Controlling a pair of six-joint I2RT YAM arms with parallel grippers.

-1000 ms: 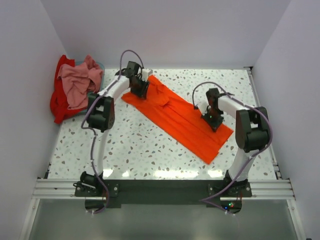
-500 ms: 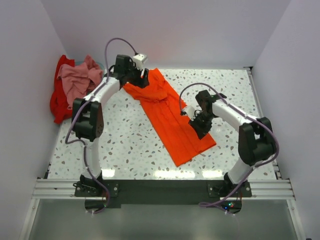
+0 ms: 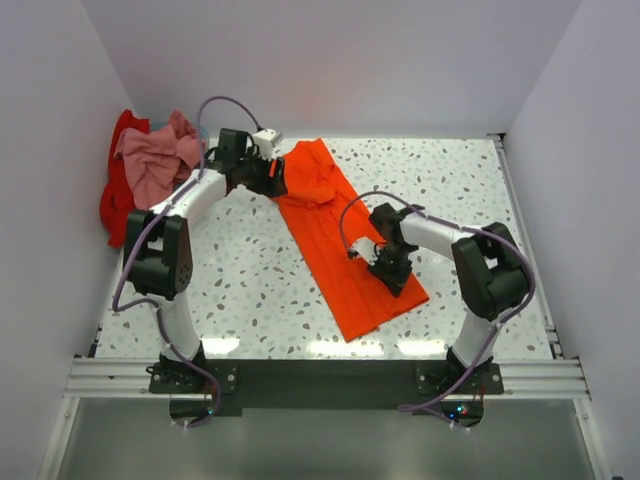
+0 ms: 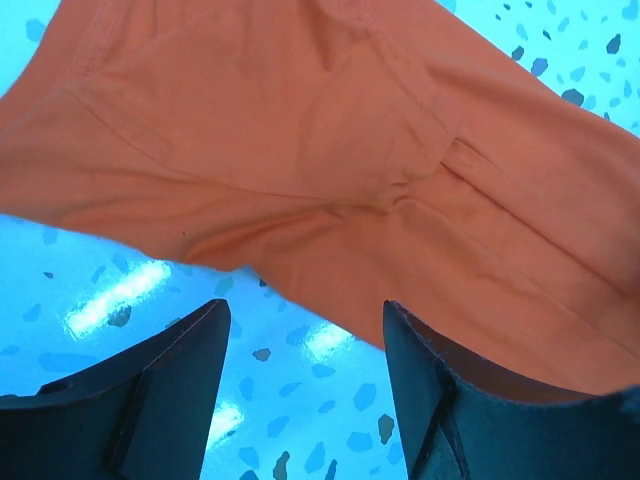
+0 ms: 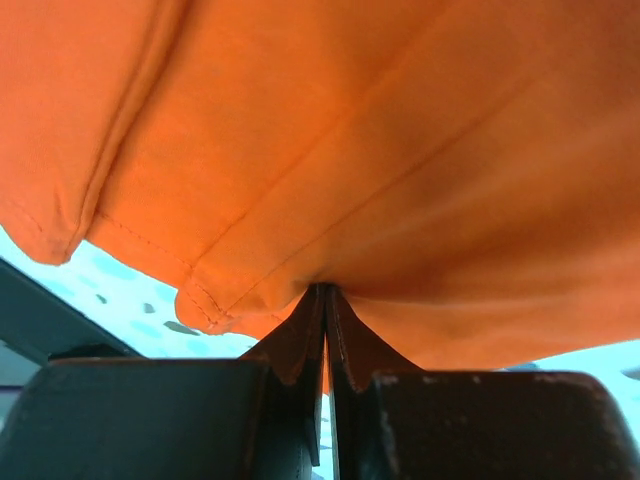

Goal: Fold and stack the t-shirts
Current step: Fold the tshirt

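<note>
The bright orange t-shirt (image 3: 340,240) lies on the table as a long folded strip, running from the far middle towards the near edge. My left gripper (image 3: 272,176) is open at its far left corner. In the left wrist view the orange cloth (image 4: 330,150) lies just beyond my open left gripper (image 4: 305,335), with bare table between the fingers. My right gripper (image 3: 392,272) is shut on the strip's near right edge. The right wrist view shows the right gripper (image 5: 326,292) pinching a fold of the orange cloth (image 5: 400,130). The dusty pink t-shirt (image 3: 152,165) and the red t-shirt (image 3: 118,208) lie heaped at the far left.
The heap rests in a pale blue basket (image 3: 200,131) at the table's far left corner. White walls close in the back and both sides. The speckled tabletop (image 3: 250,290) shows to the left of the strip and at the far right.
The right gripper has pulled the shirt's near end left and towards the near edge, swinging the strip to a steeper diagonal. The left gripper has shifted left at the far end.
</note>
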